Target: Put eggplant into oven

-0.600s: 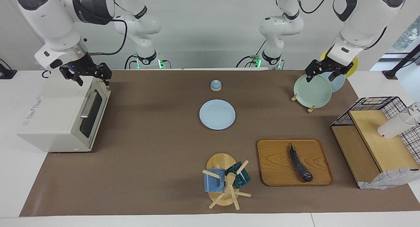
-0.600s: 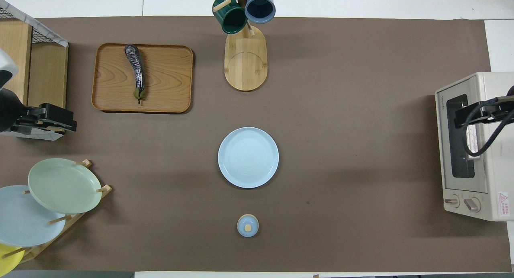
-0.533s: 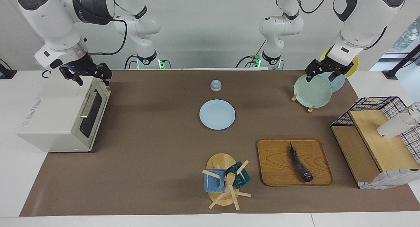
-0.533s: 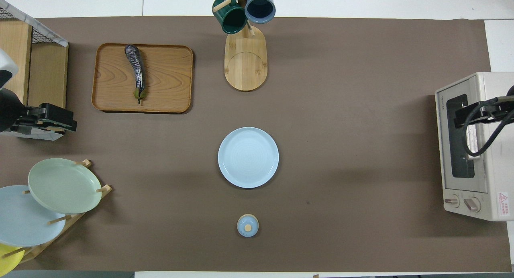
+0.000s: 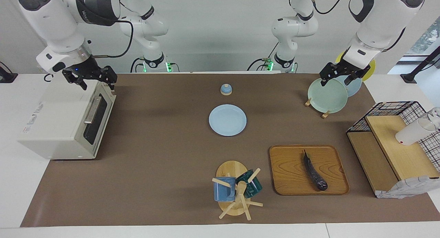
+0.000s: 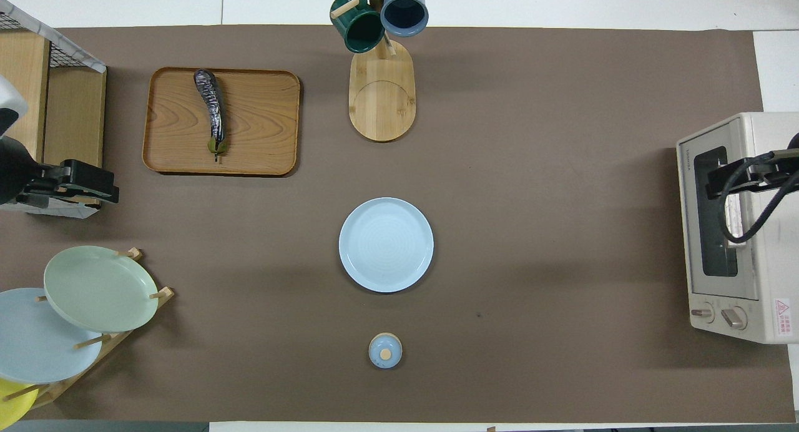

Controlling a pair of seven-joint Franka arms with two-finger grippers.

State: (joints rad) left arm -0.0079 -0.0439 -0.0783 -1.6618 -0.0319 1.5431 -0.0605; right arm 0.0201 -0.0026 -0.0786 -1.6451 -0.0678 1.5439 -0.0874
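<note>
Facing view shows the eggplant (image 5: 314, 171) lying on a wooden tray (image 5: 288, 183), at the left arm's end of the table and far from the robots. Its thin stem end points toward the robots. Nothing is touching it.

The oven (image 5: 58, 122) sits at the right arm's end, well apart from the tray. Its dark glass door looks closed.

The right gripper (image 5: 92, 80) hangs over the top of the oven, near the door's upper edge. Its fingers are spread apart and hold nothing. The left gripper (image 5: 338, 78) hangs beside the green plate (image 5: 326, 95) in the plate stand. Its fingers are apart too, and empty.

I think the job has hardly begun. Here is what could go wrong:

- The door must come open first. If the right gripper misses the bar handle (image 5: 92, 110), the door stays shut. A hard pull could drag the whole oven.
- The eggplant is thin, smooth and a bit bent. A pinch near one end could let it tip or slip out.
- The tray has a raised edge, so low fingers might bump it.
- The left gripper is close to the plates and could knock one as it moves off.
- The trip across the table is long. The mug tree (image 5: 237, 193) stands beside the tray.
</note>
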